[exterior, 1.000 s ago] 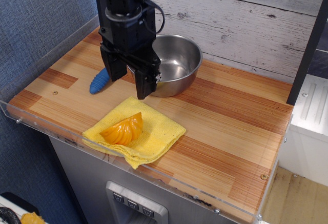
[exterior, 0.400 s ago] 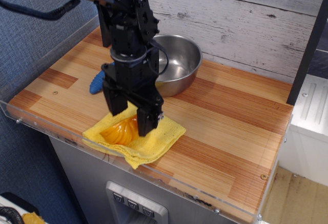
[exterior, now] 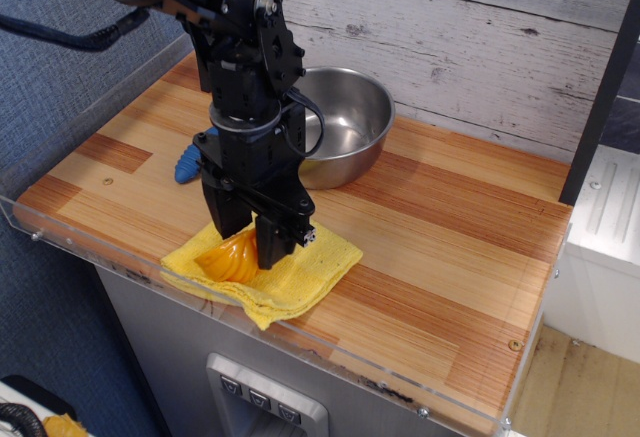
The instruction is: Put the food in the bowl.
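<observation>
my black hand [exterior: 248,249] is still open around the ridged orange plastic food piece [exterior: 228,258], which lies on the yellow folded cloth [exterior: 310,262], near the shiny steel bowl [exterior: 350,117].

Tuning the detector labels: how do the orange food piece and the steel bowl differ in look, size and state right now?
The food is glossy orange ridged plastic; the bowl is smooth shiny steel.
The food is far smaller than the bowl.
The food lies on the yellow cloth near the front edge with the gripper down over it; the bowl sits bare on the wooden counter at the back, empty as far as visible.
Both are shiny.
</observation>
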